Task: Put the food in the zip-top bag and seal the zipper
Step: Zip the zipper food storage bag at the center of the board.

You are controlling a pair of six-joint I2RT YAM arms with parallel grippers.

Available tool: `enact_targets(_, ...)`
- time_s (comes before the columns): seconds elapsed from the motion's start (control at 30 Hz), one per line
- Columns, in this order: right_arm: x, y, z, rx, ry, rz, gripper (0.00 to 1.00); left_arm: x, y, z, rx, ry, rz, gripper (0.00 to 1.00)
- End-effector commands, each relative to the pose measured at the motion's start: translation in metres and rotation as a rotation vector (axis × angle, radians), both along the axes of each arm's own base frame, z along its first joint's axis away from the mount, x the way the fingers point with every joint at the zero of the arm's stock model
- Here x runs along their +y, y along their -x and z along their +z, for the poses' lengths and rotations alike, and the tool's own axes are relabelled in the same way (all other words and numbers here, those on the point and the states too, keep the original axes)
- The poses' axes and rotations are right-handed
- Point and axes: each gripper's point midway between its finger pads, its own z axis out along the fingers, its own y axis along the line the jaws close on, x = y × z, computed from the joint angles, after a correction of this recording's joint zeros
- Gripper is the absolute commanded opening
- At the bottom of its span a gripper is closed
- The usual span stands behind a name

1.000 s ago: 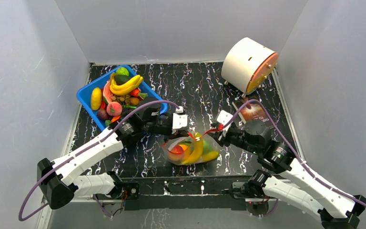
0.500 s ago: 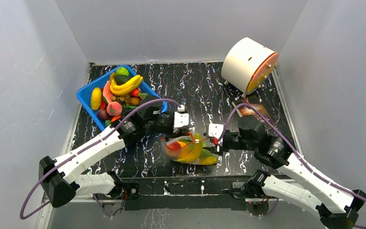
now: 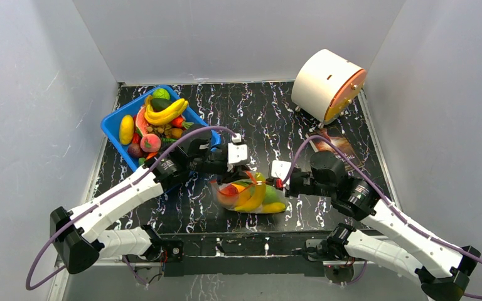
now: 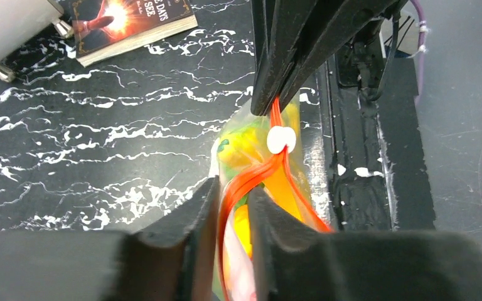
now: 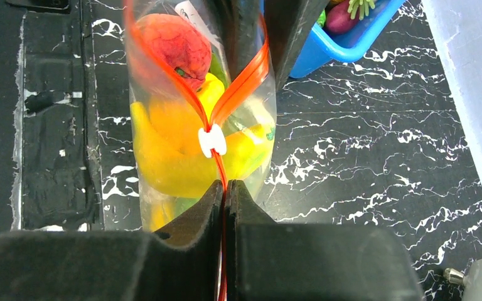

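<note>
The zip-top bag (image 3: 251,195) lies between my two grippers, holding a yellow banana (image 5: 176,157), a red piece (image 5: 169,41) and green bits. Its red-orange zipper (image 4: 251,179) carries a white slider (image 5: 212,140). The strip splits into two bands beyond the slider towards the left gripper, so that part of the mouth gapes. My left gripper (image 3: 245,171) is shut loosely on the zipper, only one band running through its narrow gap (image 4: 233,194). My right gripper (image 3: 275,184) is shut tight on the joined strip just behind the slider (image 5: 224,188). More food (image 3: 160,113) fills the blue basket (image 3: 110,125).
A white round container (image 3: 326,84) lies on its side at the back right. A book (image 3: 332,145) lies flat just behind the right arm. Grey walls close in the black marbled table on three sides. The basket's corner (image 5: 339,44) is close behind the left gripper.
My right gripper moved a little and shut on the strip just behind the slider. The bag shifted slightly left. The left gripper stayed on its end of the strip.
</note>
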Motion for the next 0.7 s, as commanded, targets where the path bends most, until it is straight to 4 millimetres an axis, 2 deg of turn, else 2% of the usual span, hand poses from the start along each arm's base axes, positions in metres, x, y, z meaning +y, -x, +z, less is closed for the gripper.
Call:
enact_targets(0.0, 0.004, -0.009, 0.026, -0.06, -0.08, -0.034, 0.0, 0.004, 0.003, 0.058, -0.074, 0.104, 0.008, 0.35)
enact_targets(0.1, 0.007, -0.011, 0.029, -0.038, -0.101, -0.046, 0.0, 0.005, 0.02, 0.074, -0.092, 0.163, -0.072, 0.37)
enact_targets(0.17, 0.01, -0.012, 0.031, -0.022, -0.122, -0.054, 0.0, 0.003, 0.024, 0.075, -0.104, 0.19, -0.104, 0.36)
enact_targets(0.43, 0.017, -0.014, 0.043, 0.032, -0.21, -0.086, 0.0, -0.007, 0.024, 0.051, -0.09, 0.17, -0.15, 0.35)
enact_targets(0.67, 0.019, -0.014, 0.044, 0.044, -0.22, -0.085, 0.0, -0.014, 0.016, 0.029, -0.074, 0.131, -0.143, 0.34)
